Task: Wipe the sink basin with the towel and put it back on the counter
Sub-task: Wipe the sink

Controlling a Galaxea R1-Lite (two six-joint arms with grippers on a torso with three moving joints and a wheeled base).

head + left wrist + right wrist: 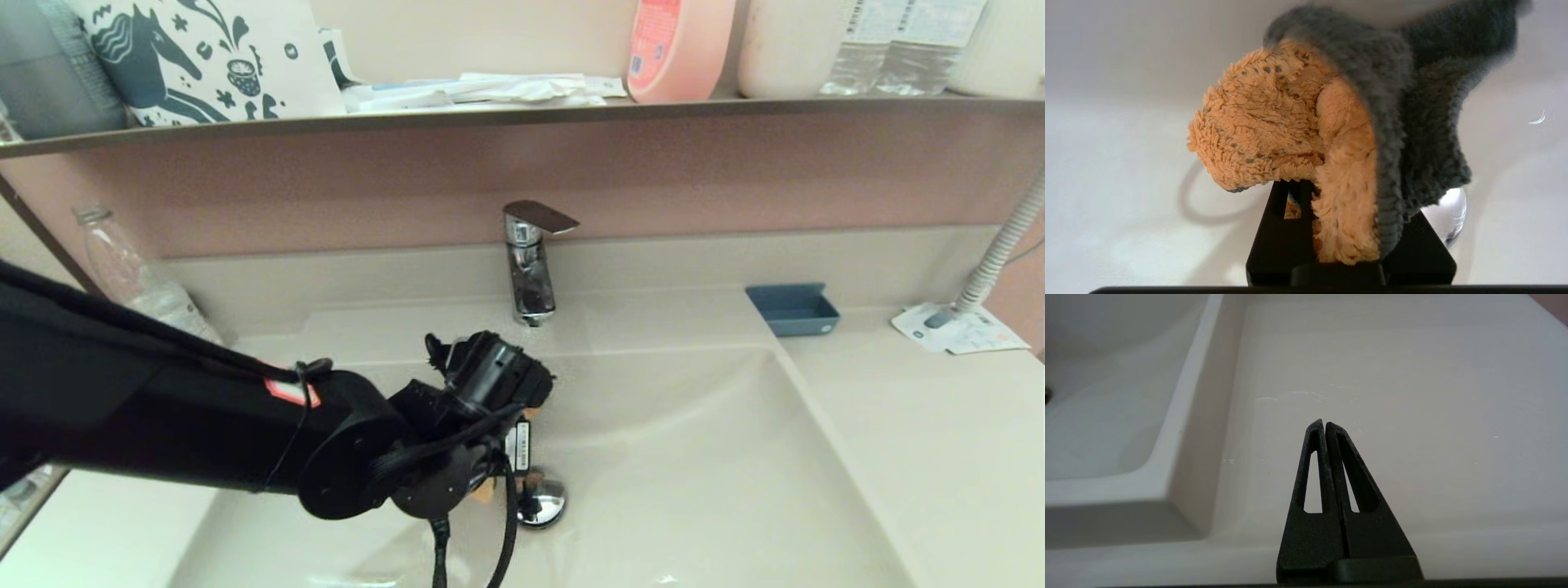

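Note:
My left arm reaches down into the sink basin [694, 457], and my left gripper [500, 478] sits low beside the round chrome drain stopper [543, 500]. From the head view only a sliver of the towel [484, 492] peeks out under the wrist. The left wrist view shows the orange towel [1274, 134] with its dark grey edging, bunched and clamped in my left gripper [1339, 192] close above the basin floor, with the stopper [1451, 212] behind it. My right gripper [1324, 424] is shut and empty above the counter [1392, 396], beside the basin's rim [1180, 428].
A chrome faucet [529, 261] stands behind the basin. On the counter [939, 441] to the right are a blue dish [793, 310], printed papers [959, 328] and a ribbed hose [1000, 253]. A plastic bottle [135, 269] stands at the left. The brown shelf [522, 114] above carries bottles.

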